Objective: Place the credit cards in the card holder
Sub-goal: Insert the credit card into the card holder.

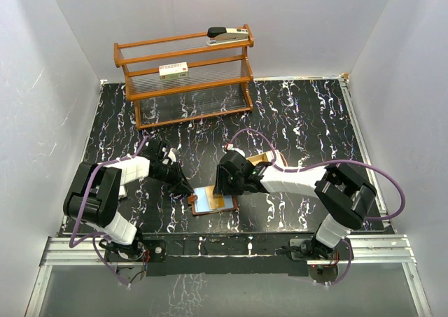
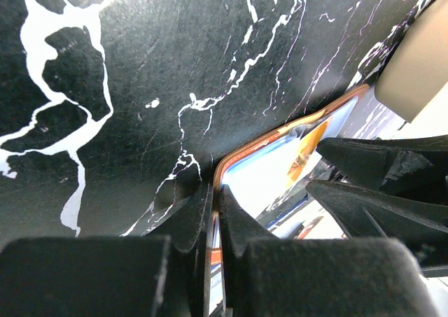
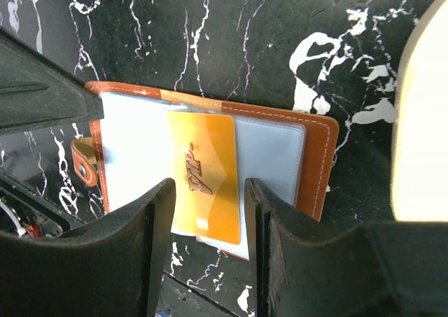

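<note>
The card holder lies open on the black marble table, brown leather with pale clear sleeves. A yellow credit card marked VIP sits partly in a middle sleeve, its near end sticking out; it also shows in the left wrist view. My left gripper is shut on the holder's left edge. My right gripper hovers just above the card, jaws open and straddling it, and shows in the top view. I see no pale card apart from the sleeves.
A shallow tan tray lies just behind the right gripper. A wooden rack stands at the back with a stapler on top and a white red-labelled box on a shelf. The holder's snap tab points left.
</note>
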Robot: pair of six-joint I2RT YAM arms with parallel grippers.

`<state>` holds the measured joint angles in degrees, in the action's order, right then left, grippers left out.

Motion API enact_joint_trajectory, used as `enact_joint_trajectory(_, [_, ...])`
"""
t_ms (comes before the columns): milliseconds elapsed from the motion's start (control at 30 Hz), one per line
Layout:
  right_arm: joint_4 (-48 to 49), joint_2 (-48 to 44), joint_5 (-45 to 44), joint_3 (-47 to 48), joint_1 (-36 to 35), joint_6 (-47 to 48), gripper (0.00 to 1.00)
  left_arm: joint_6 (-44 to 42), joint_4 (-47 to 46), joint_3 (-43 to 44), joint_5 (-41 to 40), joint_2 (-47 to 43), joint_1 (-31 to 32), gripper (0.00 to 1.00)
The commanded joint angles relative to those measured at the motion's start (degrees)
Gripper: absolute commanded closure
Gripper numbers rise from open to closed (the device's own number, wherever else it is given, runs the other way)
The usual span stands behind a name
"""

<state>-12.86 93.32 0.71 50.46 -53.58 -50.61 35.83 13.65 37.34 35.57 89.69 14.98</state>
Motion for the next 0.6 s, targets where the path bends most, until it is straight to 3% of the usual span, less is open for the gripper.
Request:
enact_joint_trajectory(0, [3.5, -0.3, 1.9, 0.4, -0.7, 0.0, 0.57, 0.0, 0.7, -1.0, 0.7, -1.1, 0.3, 1.00])
enact_joint_trajectory(567, [9.6, 3.4, 6.5, 2.5, -1.9, -1.7, 0.57, 0.6, -0.5, -1.5, 1.5, -1.7, 0.3, 1.00])
